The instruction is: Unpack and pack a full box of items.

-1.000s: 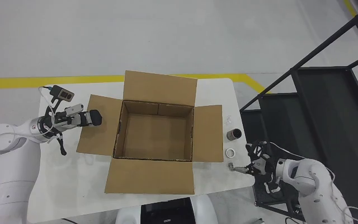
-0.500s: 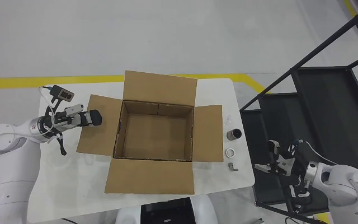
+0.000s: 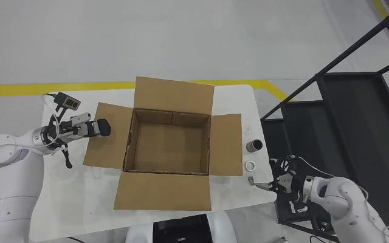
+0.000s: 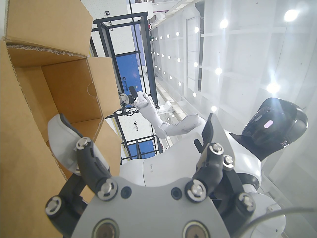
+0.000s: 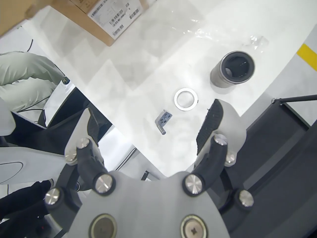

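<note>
The box sits in the middle of the table with all four flaps spread out flat, and as far as I can see from above it has nothing in it. Its contents lie in a short row between its right flap and the table's right edge: a cylinder, a ring and a small bracket, each apart from the next, with a scrap of clear film beyond the cylinder. The right gripper hangs by that edge just beside the bracket, jaws spread wide and holding nothing. The left gripper hovers by the left flap, jaws also spread and empty. To my eye the packing begins with the bracket. It is low and flat, so the jaws should straddle it squarely, come down until the pads nearly brush the table, and close across its narrow side. The ring is near enough to get nudged, and the table edge is close. Once gripped, the bracket should be lifted well clear of the right flap before it swings in.
</note>
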Available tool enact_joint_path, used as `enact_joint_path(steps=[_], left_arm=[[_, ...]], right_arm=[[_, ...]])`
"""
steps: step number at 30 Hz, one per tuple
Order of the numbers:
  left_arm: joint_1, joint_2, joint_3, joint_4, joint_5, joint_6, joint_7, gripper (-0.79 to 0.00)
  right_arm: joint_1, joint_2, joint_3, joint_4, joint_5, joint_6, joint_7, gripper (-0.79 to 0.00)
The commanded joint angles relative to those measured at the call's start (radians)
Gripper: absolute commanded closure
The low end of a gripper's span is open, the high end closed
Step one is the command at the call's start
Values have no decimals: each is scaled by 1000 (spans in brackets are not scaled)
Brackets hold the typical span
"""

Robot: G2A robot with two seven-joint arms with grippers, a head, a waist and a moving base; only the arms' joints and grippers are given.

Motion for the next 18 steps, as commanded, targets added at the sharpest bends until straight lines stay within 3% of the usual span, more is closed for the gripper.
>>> enact_joint_path(steps=[1,18], left_arm=[[0,0,0,0,0,0,0,-785],[0,0,0,0,0,0,0,-785]], right_arm=[[11,-1,-30,19,-50,21,-12,-785],[65,-18,-239,87,-326,251,-61,-785]])
